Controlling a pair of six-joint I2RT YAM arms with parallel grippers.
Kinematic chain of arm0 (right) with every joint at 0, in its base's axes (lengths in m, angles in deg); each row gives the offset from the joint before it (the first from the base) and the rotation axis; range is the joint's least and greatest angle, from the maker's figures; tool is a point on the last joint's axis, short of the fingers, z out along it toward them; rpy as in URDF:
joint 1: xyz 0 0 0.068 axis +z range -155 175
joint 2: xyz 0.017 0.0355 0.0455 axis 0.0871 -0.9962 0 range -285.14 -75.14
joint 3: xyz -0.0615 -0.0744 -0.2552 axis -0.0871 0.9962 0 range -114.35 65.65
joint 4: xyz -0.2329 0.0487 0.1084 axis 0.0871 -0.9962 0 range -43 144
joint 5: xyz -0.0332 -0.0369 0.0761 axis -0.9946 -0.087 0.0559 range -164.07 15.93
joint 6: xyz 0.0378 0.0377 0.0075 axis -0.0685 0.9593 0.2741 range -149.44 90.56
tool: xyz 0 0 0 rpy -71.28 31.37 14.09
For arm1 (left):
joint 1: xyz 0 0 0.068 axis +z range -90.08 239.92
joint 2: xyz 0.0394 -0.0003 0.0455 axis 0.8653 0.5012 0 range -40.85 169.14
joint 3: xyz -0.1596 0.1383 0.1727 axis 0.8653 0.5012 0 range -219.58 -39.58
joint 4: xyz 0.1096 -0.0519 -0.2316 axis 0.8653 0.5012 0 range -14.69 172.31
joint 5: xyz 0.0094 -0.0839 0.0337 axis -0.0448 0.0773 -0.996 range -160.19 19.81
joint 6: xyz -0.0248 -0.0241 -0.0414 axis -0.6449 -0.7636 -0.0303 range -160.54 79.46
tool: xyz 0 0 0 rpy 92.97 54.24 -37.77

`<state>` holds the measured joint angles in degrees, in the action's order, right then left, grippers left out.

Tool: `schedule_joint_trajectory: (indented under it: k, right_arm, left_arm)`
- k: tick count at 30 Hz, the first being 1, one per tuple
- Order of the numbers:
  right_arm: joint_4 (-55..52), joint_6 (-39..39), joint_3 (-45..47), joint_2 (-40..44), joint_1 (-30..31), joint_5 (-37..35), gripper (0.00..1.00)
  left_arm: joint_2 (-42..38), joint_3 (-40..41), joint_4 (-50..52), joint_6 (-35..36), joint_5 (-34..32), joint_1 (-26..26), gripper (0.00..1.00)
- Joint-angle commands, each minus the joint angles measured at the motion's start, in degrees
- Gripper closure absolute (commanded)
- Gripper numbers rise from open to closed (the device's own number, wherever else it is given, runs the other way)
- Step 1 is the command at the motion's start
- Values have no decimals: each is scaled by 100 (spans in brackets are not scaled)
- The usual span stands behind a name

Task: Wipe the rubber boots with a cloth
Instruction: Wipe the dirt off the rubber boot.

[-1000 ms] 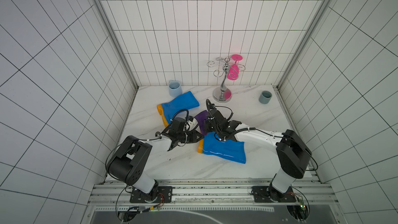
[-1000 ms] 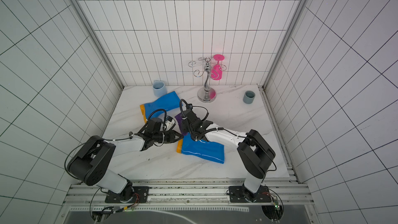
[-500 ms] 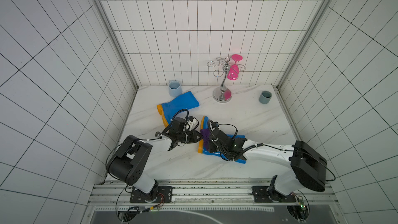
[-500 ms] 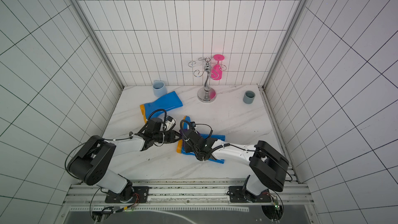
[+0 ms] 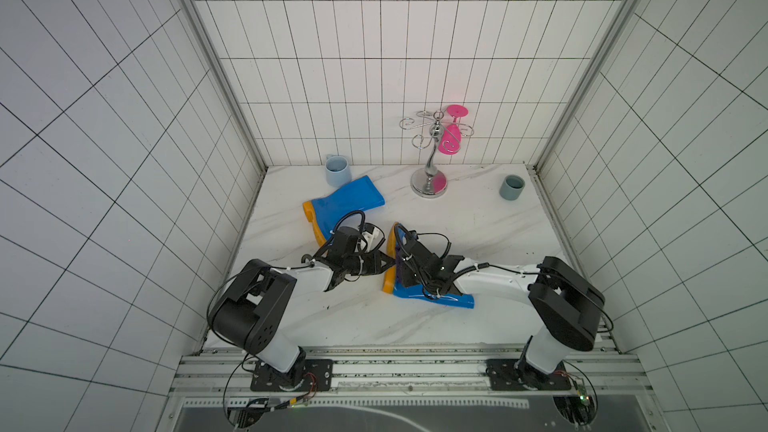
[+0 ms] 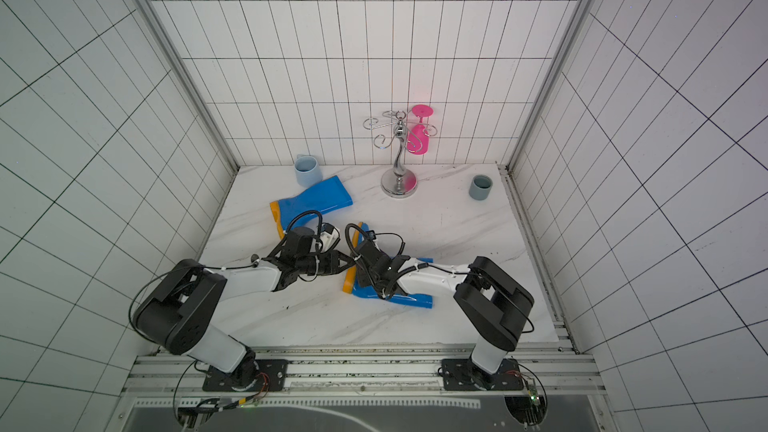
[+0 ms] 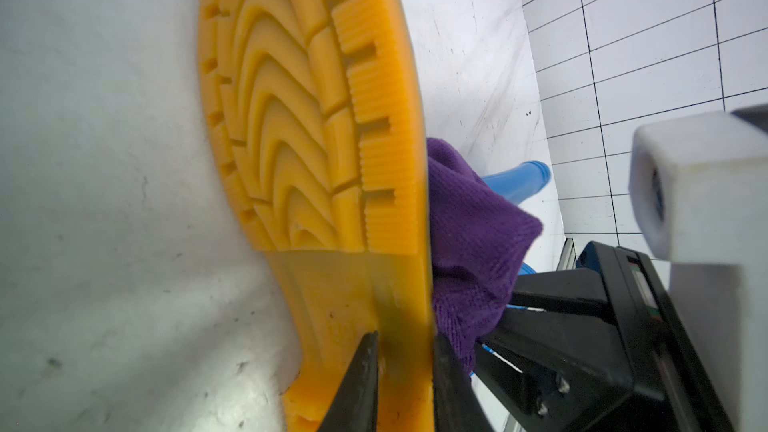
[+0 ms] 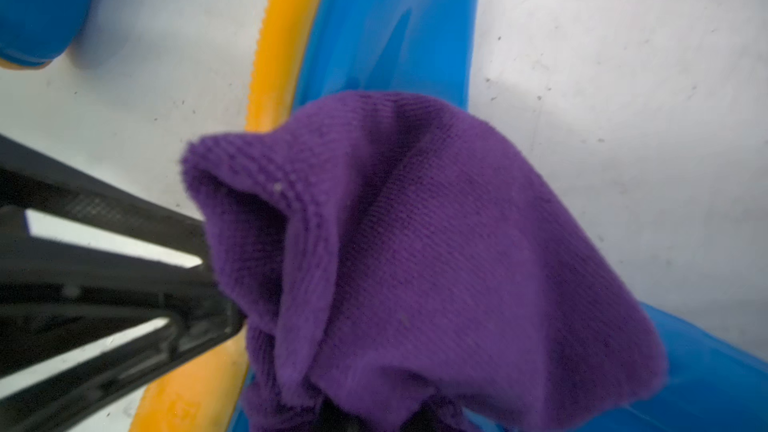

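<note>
Two glossy blue rubber boots with orange soles lie on the marble table. The far boot [image 5: 345, 201] lies near the back left. The near boot [image 5: 440, 299] lies mid-table, its treaded sole [image 7: 307, 118] facing my left arm. My left gripper [image 7: 405, 336] is shut on the heel edge of that sole, also in a top view [image 6: 348, 263]. My right gripper [image 8: 365, 417] is shut on the purple cloth [image 8: 415, 243], which covers its fingers. The cloth [image 5: 400, 272] presses on the near boot's foot beside the sole.
A light blue mug [image 5: 336, 170] stands at the back left by the far boot. A chrome stand [image 5: 430, 160] with a pink glass [image 5: 451, 141] is at the back middle. A grey cup [image 5: 512, 187] stands at the back right. Tiled walls close in three sides.
My right gripper has dragged the cloth along the near boot's foot toward the front, and the right arm has folded back. The left gripper has held still on the sole.
</note>
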<state>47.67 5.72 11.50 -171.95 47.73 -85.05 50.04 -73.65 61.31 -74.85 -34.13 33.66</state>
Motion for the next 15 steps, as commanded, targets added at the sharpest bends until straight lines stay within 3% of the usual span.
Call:
schedule_joint_trajectory:
  k: [1, 15]
  right_arm:
    - [170, -207, -719, -75, -198, -211, 100]
    - [138, -643, -1610, -823, -764, 88, 100]
  left_arm:
    - [409, 289, 900, -2, -679, -61, 77]
    - [502, 298, 862, 3, -634, -80, 77]
